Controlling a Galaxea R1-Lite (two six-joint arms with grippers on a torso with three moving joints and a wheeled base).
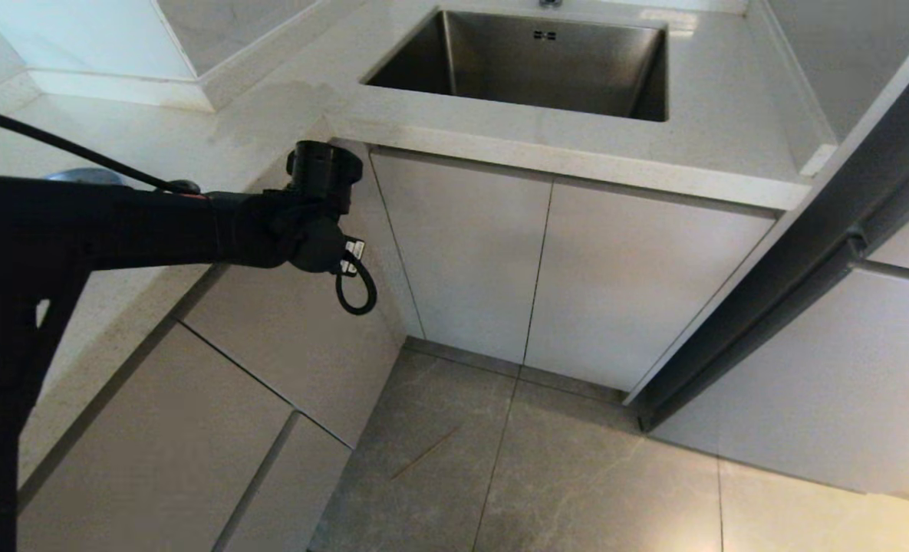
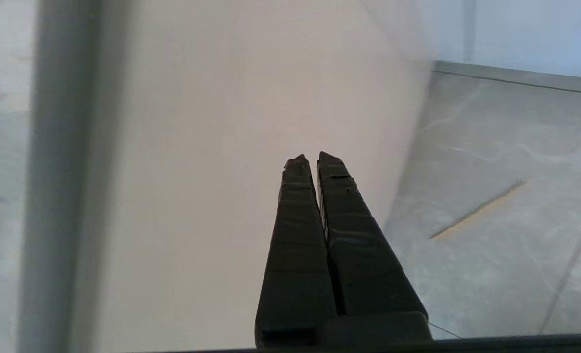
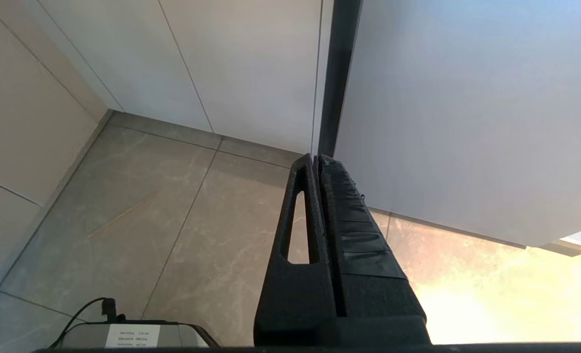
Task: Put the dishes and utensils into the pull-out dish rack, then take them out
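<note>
My left gripper is shut with nothing between its fingers, close in front of a plain beige cabinet front. In the head view the left arm's wrist reaches in from the left beside the counter corner, and its fingers are hidden there. A thin wooden chopstick lies on the grey floor tiles, also seen as the chopstick in the left wrist view. A light-blue plate rim peeks over the arm on the left counter. The pull-out dish rack is hidden. My right gripper hangs shut and empty above the floor.
A steel sink is set in the pale counter ahead, above two shut cabinet doors. Beige drawer fronts line the left side. A tall pale panel with a dark edge stands at the right.
</note>
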